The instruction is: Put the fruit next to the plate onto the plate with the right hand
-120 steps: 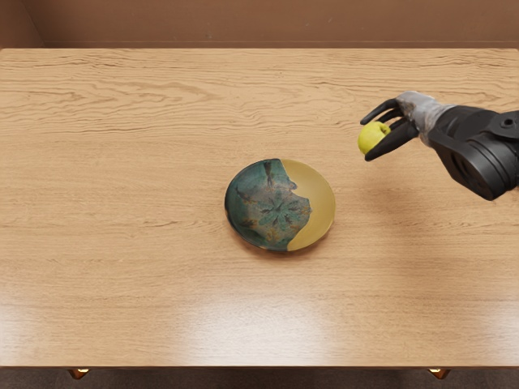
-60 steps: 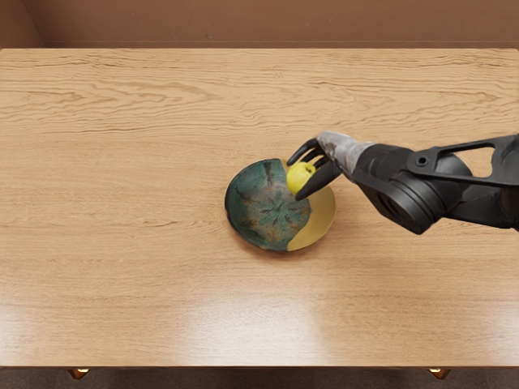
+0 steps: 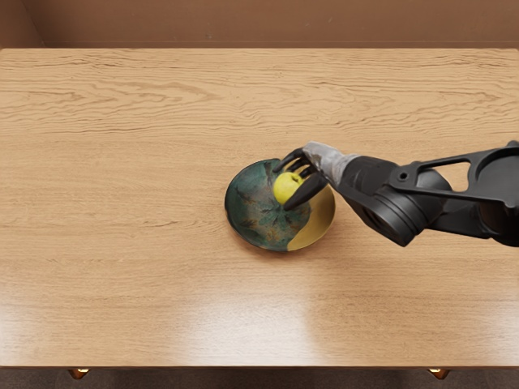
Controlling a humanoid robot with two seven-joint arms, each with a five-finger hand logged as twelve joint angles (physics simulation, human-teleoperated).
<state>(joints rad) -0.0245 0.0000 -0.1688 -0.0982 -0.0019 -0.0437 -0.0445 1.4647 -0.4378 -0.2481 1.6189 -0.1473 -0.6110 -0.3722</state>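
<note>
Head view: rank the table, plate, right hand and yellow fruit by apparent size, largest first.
1. table
2. plate
3. right hand, fingers around the fruit
4. yellow fruit, only a little smaller than the hand, so this is a close call

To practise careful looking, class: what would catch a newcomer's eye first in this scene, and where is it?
The black five-finger right hand, reaching in from the right edge, grips a small round yellow fruit over the round teal-and-mustard plate. That plate sits near the middle of a wide light wooden table.
</note>
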